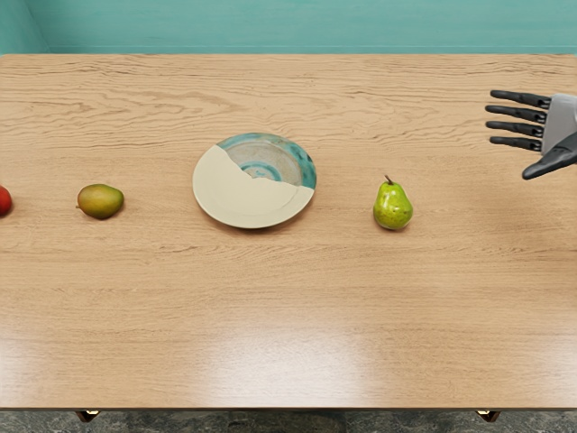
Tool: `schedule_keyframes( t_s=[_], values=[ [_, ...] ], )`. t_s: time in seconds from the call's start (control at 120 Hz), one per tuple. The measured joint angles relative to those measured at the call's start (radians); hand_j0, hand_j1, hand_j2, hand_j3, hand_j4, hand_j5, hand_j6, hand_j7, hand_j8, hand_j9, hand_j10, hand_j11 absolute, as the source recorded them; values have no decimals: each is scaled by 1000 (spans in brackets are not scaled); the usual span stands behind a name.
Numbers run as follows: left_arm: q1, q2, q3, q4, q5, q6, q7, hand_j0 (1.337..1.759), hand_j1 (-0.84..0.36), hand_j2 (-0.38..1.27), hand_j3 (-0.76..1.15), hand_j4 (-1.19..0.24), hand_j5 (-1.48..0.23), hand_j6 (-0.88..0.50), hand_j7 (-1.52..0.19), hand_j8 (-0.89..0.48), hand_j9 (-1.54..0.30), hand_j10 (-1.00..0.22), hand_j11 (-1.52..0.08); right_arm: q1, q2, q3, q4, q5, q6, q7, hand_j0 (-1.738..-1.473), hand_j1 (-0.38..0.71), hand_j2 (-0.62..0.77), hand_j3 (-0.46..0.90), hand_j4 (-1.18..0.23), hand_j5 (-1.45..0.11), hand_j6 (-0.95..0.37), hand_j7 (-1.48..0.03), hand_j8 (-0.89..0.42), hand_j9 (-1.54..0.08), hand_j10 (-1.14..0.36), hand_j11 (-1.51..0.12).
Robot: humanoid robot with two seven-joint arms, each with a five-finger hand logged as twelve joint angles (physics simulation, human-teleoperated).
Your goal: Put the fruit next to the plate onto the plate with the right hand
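A green pear stands upright on the wooden table, a short way right of the plate. The plate is round, cream and teal, and holds nothing. My right hand hovers at the right edge of the view, above and to the right of the pear, well apart from it. Its dark fingers are stretched out toward the left and hold nothing. The left arm is out of view.
A green-orange mango lies to the left of the plate. A red fruit is cut off by the left edge. The table's front edge runs along the bottom, and a teal wall stands behind.
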Motion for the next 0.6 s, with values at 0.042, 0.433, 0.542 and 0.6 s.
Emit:
schedule_keyframes(
  t_s=[0.042,0.433,0.542,0.6],
  values=[
    [0,0,0,0,0,0,0,1658,349,0,0,0,0,1,0,0,0,0,0,-1,-3,0,0,0,0,0,-1658,-349,1,0,0,0,3,0,2,0,2,0],
    [0,0,0,0,0,0,0,1658,349,0,0,0,0,1,0,0,0,0,0,88,-46,7,354,-196,-23,-1,-1658,-349,1,0,0,0,1,0,1,0,1,0],
    [0,0,0,0,0,0,0,1658,349,0,0,0,0,1,0,0,0,0,0,127,-65,7,502,-326,-212,-1,-1658,-349,1,0,-1,0,0,0,0,0,0,0],
    [-2,0,-1,0,0,0,0,1658,349,0,0,0,0,1,0,0,0,0,0,137,-54,5,547,-418,-363,-13,-1658,-349,1,0,-1,0,-1,0,-1,0,-1,0]
  ],
)
